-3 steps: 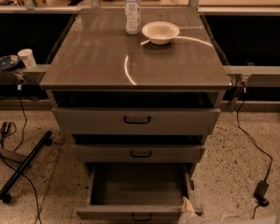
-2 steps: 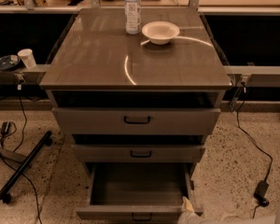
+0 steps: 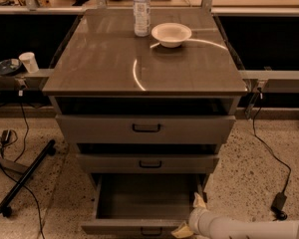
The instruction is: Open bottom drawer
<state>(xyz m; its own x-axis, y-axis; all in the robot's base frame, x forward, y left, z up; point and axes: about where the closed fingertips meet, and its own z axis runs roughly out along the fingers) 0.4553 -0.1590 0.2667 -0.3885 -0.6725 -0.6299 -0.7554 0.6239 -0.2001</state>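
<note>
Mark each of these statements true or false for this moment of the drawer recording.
1. The bottom drawer is pulled out, with its inside showing. True.
2. The gripper is at the top drawer's handle. False: it is low, by the bottom drawer's right front corner.
3. A water bottle and a white bowl stand on the cabinet top. True.
4. The white bowl lies inside the bottom drawer. False: it sits on the cabinet top, beside the water bottle.
</note>
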